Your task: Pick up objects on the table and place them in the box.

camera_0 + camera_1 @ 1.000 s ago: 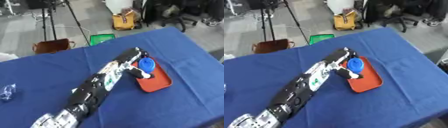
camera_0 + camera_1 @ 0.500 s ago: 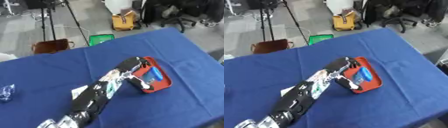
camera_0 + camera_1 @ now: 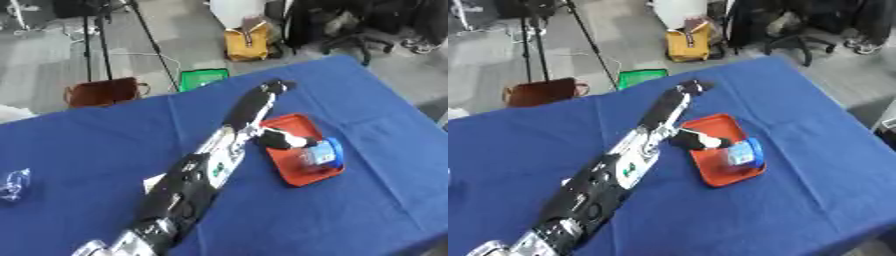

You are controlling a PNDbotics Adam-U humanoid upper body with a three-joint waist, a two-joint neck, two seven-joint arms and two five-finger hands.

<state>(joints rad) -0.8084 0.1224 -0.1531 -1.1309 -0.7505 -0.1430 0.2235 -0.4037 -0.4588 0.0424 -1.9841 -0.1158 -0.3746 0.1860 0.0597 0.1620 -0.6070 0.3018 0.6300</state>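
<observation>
- At the far left edge of the counter (image 3: 79, 150), which is covered in a blue cloth, lies a small clear crinkled thing (image 3: 12, 184), well apart from everything else.
- The robot's left arm (image 3: 188, 185) comes in from the lower left and stretches diagonally across the counter toward the upper right.
- A small pale scrap (image 3: 152, 183) shows on the cloth just beside the arm's left side; I cannot tell what it is.
- The left hand (image 3: 278, 139) is at the far-left part of the orange tray. Its dark thumb reaches right toward the blue object; whether it is touching it, I cannot tell.
- The orange tray (image 3: 293, 125), a shallow box with a raised rim, sits on the counter right of centre, tilted relative to the counter's edges.
- A blue round-edged object (image 3: 325, 152) with a pale face lies inside the tray, at its right side, against the rim.
- The left hand's dark fingers show beyond the tray's far-left corner, above the cloth.
- Beyond the counter, on the floor, stand a brown bag (image 3: 103, 91), a green box (image 3: 202, 78) and a yellow bag (image 3: 248, 43).
- The right hand shows in neither view.
</observation>
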